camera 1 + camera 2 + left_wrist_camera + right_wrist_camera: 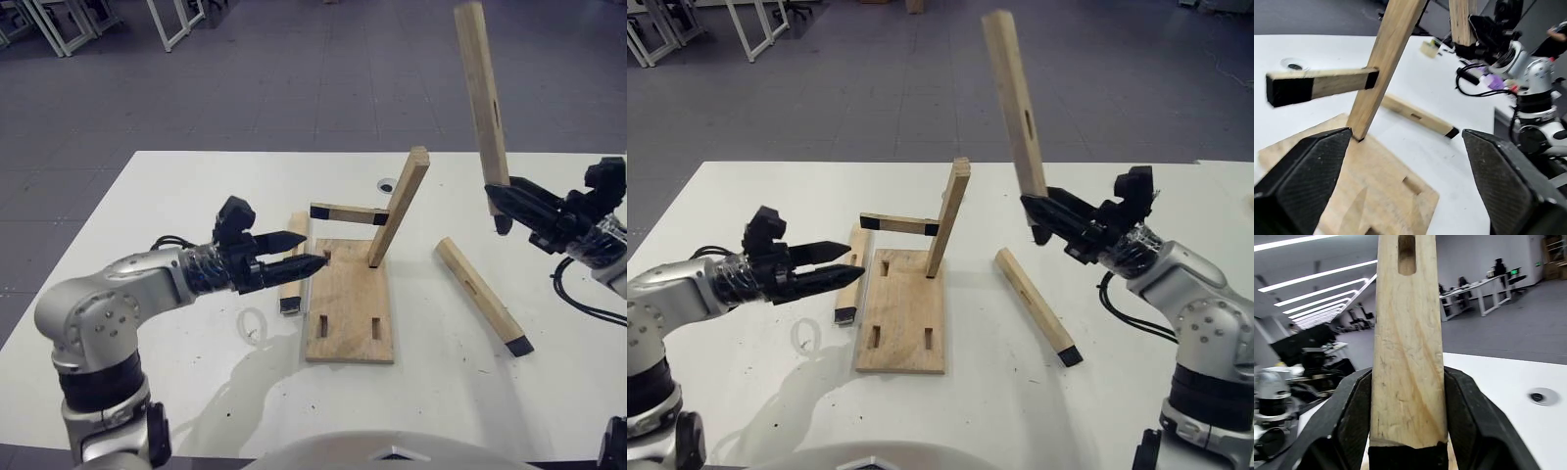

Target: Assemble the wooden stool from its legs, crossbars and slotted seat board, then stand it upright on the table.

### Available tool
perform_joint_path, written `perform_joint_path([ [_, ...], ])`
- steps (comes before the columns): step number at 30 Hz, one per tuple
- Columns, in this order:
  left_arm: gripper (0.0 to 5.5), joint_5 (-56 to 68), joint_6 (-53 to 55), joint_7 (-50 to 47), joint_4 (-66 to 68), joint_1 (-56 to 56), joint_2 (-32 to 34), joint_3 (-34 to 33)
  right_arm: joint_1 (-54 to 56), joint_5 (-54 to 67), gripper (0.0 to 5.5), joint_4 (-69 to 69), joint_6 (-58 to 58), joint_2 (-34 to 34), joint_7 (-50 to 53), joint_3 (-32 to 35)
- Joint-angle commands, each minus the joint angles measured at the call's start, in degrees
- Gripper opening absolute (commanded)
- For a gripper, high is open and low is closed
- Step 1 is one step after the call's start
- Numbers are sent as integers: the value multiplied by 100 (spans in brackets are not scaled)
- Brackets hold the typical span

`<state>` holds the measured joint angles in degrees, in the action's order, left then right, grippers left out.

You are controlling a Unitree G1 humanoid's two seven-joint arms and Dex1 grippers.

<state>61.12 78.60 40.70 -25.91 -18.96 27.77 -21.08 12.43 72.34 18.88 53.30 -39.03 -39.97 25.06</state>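
Right fingers (1354, 426) clamping raised leg (1014, 98), loose leg (1034, 304) beside seat board (901, 338)

The upright leg (400, 207) and crossbar (350, 212) obstruct the seat board (350, 328) at its far end.

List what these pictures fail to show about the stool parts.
- Held leg: both ends cut off by the right wrist view's edges; the right gripper covers the part just above its lower end in the eye views.
- Loose piece beside the seat board: middle hidden behind the left gripper, eye views.
- Standing leg: depth in its slot, too small.
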Motion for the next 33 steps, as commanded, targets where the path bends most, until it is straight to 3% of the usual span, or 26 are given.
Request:
perform_joint_path([
  [1,418,1081,193,-595,497,-510,-491,-153,224,1268,202,670,425,-80,371,-307],
  [8,418,2374,-55,-1574,859,-861,-633,351,363,1219,202,1054,408,255,690,-1474],
  [18,418,3316,-528,-2020,1121,-936,-177,869,317,875,202,1222,475,62,361,-2063],
  [29,240,4437,-1080,-2054,1106,-796,284,1203,294,691,202,1245,459,-86,97,-2145],
  [33,238,4554,-1303,-2079,1099,-769,308,1227,348,806,202,1243,488,-92,130,-2152],
])
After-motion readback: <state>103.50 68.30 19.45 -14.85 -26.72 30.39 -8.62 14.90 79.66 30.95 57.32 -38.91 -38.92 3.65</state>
